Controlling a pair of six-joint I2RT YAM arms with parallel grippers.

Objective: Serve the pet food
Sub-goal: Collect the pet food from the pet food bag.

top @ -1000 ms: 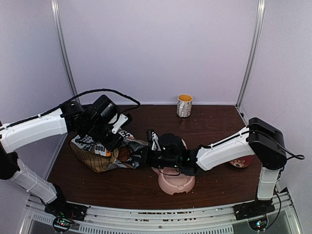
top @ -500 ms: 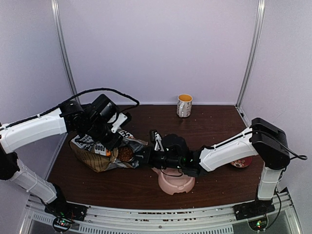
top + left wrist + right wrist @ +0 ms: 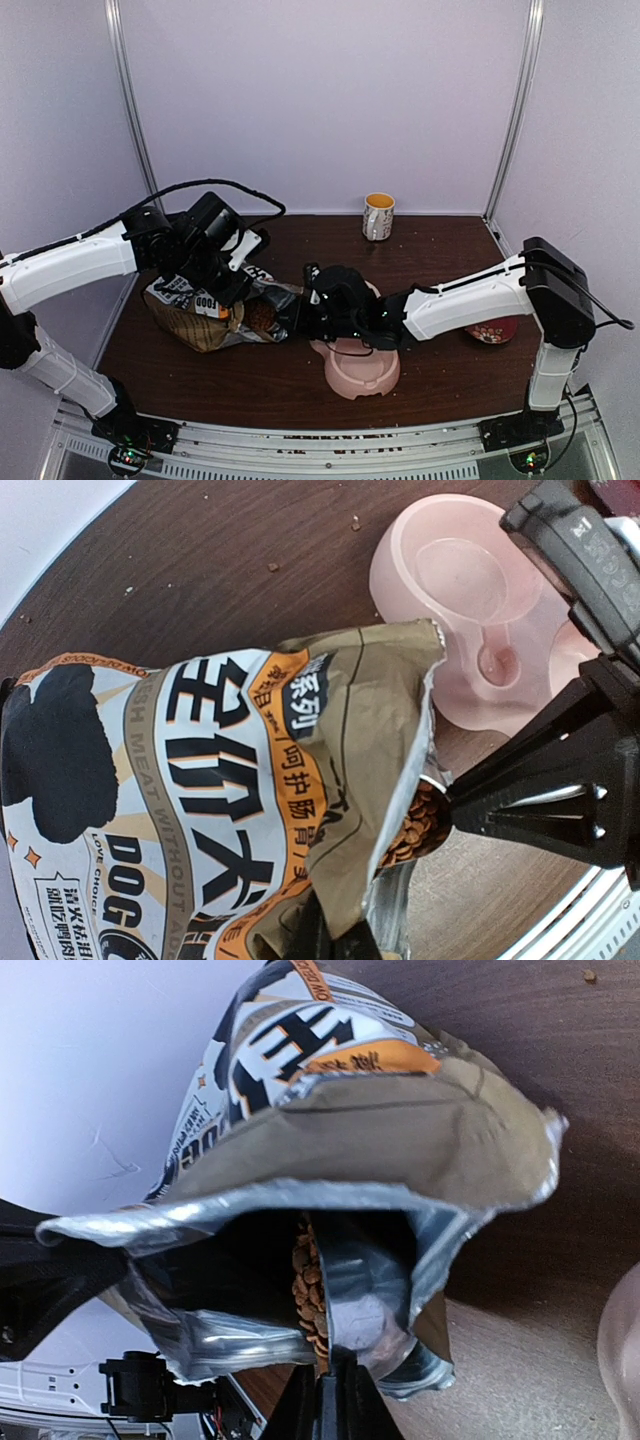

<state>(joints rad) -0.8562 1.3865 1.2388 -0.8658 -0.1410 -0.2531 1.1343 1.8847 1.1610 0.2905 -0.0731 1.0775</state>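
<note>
From where I stand, the brown bag (image 3: 200,318) lies on its side, mouth facing 3 o'clock. The pet food (image 3: 258,316) sits just inside that mouth. The left gripper (image 3: 335,935) is clamped on the bag's fold. The right gripper (image 3: 322,1390) has its fingers closed on the handle of a scoop of kibble (as far as I can see). The pink bowl (image 3: 362,375) sits at 4 o'clock of the mouth.

The dark wooden table (image 3: 430,260) carries a dog-food bag (image 3: 195,315) lying on its side at 9 o'clock and a pink double bowl (image 3: 362,375) at 5 o'clock. A mug (image 3: 378,216) stands at 1 o'clock and a small red dish (image 3: 492,332) sits at 3 o'clock. Stray kibble pellets (image 3: 356,523) lie on the bare wood near the bowl.
</note>
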